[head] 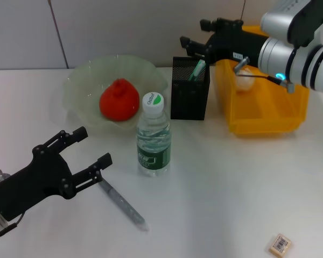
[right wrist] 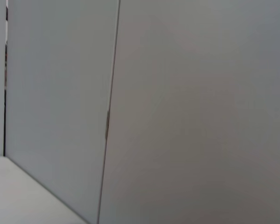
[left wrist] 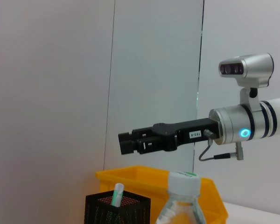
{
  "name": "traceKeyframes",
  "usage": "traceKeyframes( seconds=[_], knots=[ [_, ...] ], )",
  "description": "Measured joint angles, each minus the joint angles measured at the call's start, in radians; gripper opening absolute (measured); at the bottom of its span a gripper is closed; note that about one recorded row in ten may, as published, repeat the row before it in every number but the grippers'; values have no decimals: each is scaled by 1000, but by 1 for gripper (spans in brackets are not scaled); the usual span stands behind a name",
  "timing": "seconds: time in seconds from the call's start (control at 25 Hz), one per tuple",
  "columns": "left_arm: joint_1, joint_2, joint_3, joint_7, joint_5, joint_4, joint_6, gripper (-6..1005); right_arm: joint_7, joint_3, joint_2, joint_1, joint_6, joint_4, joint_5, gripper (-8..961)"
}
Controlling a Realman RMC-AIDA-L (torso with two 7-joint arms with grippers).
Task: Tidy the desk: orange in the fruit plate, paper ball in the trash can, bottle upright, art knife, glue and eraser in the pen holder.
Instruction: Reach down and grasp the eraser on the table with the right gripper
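Note:
The orange lies in the pale-green fruit plate. The bottle stands upright in front of the plate. A green-and-white glue stick leans inside the black mesh pen holder. My right gripper hovers open and empty just above the holder. The paper ball sits in the yellow trash can. The art knife lies on the table, one end just below my open left gripper. The eraser lies at the front right.
A grey panelled wall stands behind the white table. The right forearm reaches over the trash can. The right wrist view shows only wall and a strip of table.

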State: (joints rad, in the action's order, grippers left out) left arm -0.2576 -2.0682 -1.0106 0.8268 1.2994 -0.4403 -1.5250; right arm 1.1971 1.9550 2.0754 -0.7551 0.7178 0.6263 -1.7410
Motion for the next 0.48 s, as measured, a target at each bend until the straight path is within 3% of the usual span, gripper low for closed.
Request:
traceKeyframes(
  seconds=[0.36, 0.48],
  knots=[
    [3, 2, 7, 0, 0, 0, -13, 826, 2, 4, 0, 102, 130, 148, -72, 742],
    [3, 2, 7, 0, 0, 0, -15, 826, 3, 34, 2, 129, 204, 174, -80, 753]
  ],
)
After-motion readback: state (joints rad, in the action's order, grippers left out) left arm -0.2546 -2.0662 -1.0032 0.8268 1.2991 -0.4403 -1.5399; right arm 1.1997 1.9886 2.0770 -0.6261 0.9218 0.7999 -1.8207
